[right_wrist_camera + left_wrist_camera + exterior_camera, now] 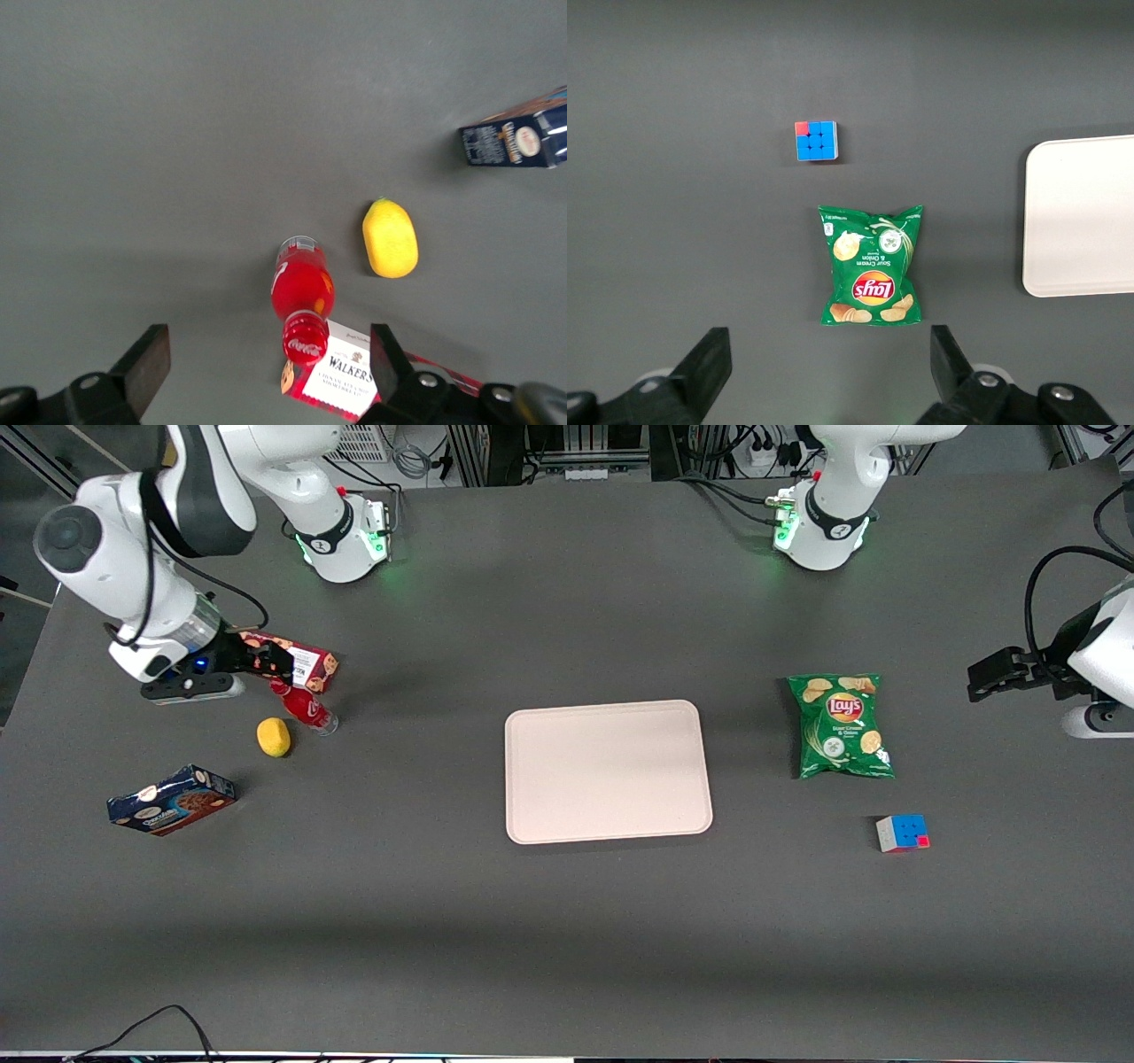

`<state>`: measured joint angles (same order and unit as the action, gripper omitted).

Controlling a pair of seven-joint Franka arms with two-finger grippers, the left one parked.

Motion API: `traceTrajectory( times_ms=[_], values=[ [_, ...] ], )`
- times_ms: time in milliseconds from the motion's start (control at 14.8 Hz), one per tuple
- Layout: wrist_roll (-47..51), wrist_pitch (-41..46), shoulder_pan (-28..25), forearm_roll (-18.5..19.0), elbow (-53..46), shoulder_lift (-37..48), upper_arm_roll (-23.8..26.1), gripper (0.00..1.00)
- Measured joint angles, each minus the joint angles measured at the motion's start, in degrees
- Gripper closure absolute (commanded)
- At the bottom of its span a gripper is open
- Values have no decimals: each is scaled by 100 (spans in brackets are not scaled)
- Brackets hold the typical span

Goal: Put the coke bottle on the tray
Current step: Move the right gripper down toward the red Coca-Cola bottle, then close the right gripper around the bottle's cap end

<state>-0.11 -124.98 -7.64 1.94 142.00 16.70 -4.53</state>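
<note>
The coke bottle [306, 708] [301, 297], small with a red cap and red label, lies on the dark table toward the working arm's end. My gripper [270, 662] [268, 363] hovers above it, open, with nothing between its fingers. The red cap shows below the gap, closer to one finger [390, 363] than to its mate. The pale pink-beige tray [608, 771] [1081, 217] lies flat and bare at the table's middle, well apart from the bottle.
A red cookie box [306, 662] [341, 372] lies right beside the bottle, under my gripper. A yellow lemon [274, 737] [390, 237] sits close by, and a dark blue box [171, 800] [518, 142] nearer the front camera. A green chips bag [842, 726] and a puzzle cube [903, 833] lie toward the parked arm's end.
</note>
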Motion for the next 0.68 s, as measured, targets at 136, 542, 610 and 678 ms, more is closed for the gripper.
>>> traceTrajectory(
  times_ms=[136, 542, 610, 678],
  values=[
    [-28, -476, 0, 67, 428, 0, 1, 0],
    [-194, -798, 38, 104, 804, -8, -1, 0],
    [-282, -812, 89, 105, 809, -19, -2, 0],
    [-352, -841, 143, 105, 815, -38, -7, 0]
  ],
)
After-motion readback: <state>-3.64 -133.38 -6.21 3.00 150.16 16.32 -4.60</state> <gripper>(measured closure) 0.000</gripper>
